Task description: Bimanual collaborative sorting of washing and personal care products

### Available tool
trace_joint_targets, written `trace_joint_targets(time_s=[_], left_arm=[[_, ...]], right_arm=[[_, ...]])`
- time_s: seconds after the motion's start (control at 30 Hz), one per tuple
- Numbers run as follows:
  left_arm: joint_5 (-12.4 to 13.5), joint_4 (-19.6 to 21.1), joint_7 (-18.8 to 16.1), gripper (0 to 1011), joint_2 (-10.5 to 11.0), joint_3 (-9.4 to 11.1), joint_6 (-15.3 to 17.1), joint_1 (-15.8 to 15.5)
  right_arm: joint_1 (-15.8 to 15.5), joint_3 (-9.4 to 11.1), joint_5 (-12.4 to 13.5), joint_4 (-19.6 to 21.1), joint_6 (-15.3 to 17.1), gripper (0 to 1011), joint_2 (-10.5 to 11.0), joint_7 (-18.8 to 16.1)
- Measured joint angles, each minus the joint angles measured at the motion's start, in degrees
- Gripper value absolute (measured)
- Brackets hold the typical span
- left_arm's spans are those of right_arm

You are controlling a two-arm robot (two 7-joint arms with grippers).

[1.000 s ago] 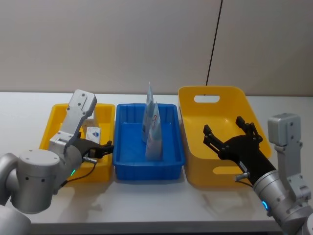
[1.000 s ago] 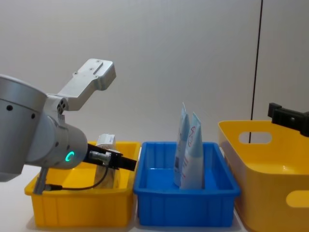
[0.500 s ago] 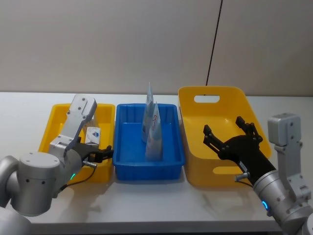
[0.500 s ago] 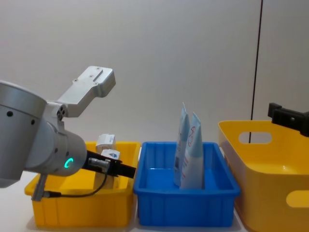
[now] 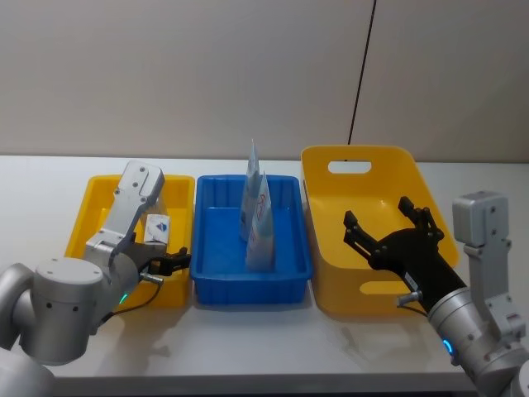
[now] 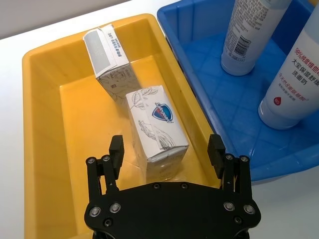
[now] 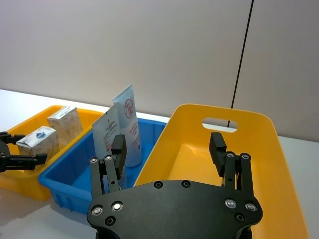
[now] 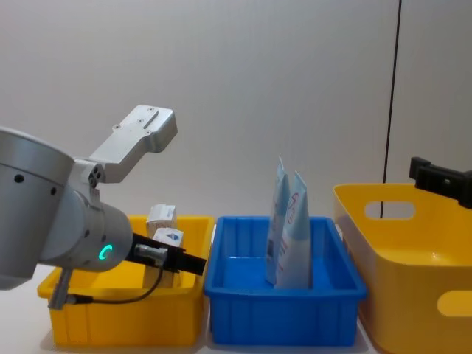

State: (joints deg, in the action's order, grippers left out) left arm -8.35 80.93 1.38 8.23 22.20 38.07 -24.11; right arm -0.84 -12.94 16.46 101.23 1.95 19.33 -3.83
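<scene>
Left gripper [image 6: 166, 145], fingers spread wide, over the nearer pack [image 6: 157, 127] (blue logo uppermost) in the small yellow bin [image 6: 45, 124], farther pack [image 6: 107, 55] behind it. Two pale-blue tubes [image 5: 259, 223] stand in the blue bin [image 5: 223, 240]. Right gripper [image 5: 382, 217], fingers equally wide, hovers above the large yellow bin [image 5: 339, 285].
</scene>
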Motion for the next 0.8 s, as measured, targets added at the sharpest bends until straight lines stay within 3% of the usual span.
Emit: trace_joint_targets(time_s=[0.37, 0.6, 0.8], left_arm=[[0.26, -0.26, -0.01, 996, -0.06, 0.0, -0.16, -0.08], [0.32, -0.33, -0.01, 861, -0.09, 0.01, -0.22, -0.11], [0.37, -0.37, -0.01, 656, -0.11, 0.0, -0.25, -0.13]], right_arm=[[0.0, 0.0, 0.0, 0.0, 0.0, 1002, 0.0, 0.0], [0.0, 0.0, 0.0, 0.0, 0.0, 1002, 0.0, 0.0], [0.0, 0.0, 0.0, 0.0, 0.0, 1002, 0.0, 0.0]])
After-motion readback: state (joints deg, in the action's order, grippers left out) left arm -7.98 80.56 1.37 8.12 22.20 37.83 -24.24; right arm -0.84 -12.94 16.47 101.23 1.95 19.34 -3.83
